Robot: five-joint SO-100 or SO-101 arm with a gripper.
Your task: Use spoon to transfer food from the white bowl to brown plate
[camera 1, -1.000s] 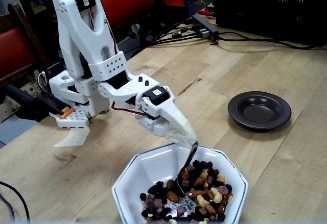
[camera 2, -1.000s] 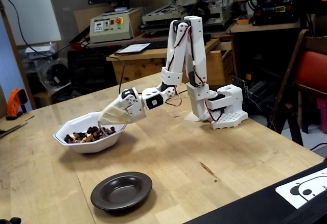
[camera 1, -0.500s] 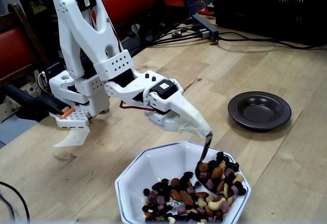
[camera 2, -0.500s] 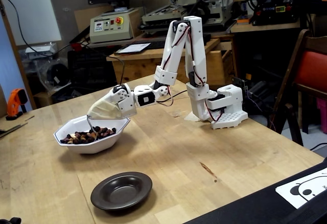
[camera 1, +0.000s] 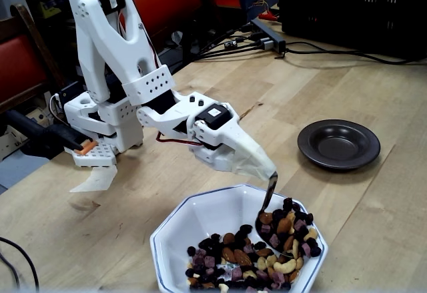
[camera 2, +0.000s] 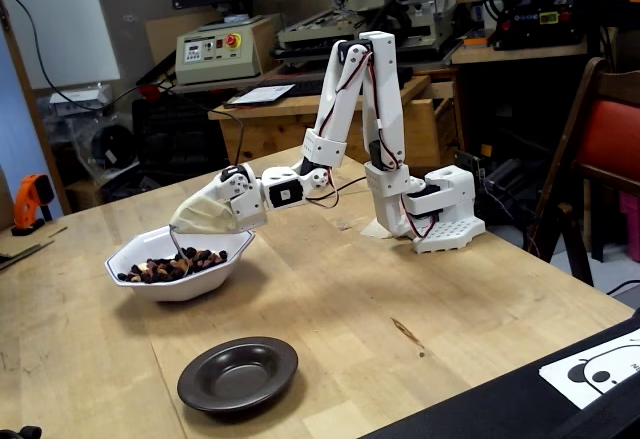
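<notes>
Your pincer point(camera 1: 270, 175) is wrapped in tape, so you cannot tell how far open it is — the spoon point(camera 1: 265, 203) hangs from its tip into the food point(camera 1: 280, 229) in the white bowl point(camera 1: 193, 223) below. The brown plate point(camera 1: 339, 144) sits well apart — empty.

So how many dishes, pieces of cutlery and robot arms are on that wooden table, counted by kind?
Dishes: 2, the large white octagonal bowl holding nuts and dried fruit, and the small dark brown round plate, which is empty.
Cutlery: 1, the shiny metal spoon, dipped in the bowl.
Robot arms: 1, white, its gripper holding the spoon.
Total: 4.
</notes>
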